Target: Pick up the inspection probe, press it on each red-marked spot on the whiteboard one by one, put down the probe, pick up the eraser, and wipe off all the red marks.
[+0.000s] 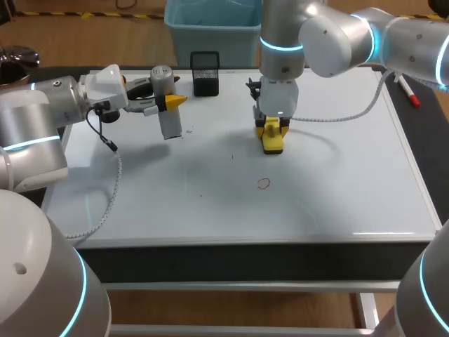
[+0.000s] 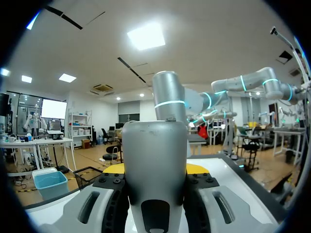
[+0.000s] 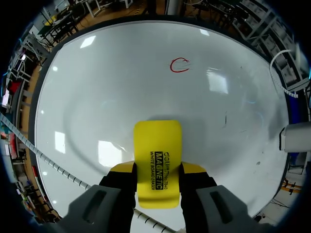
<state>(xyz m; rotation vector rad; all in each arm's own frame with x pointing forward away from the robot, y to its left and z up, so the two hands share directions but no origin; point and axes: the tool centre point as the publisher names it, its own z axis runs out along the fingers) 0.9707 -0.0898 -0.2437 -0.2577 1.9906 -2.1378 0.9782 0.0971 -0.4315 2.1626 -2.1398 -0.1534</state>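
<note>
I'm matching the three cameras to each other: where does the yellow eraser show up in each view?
Head view: the eraser is near the middle of the whiteboard, gripped by the right pincer.
Left wrist view: not in it; the inspection probe fills the middle.
Right wrist view: the eraser sits between the pincer's fingers.
Shared landmark: the red mark, which lies ahead of the eraser in the right wrist view.

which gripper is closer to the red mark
Right. The right gripper, shut on the yellow eraser, hangs just beyond the red mark; the left gripper, holding the inspection probe, is farther off.
</note>
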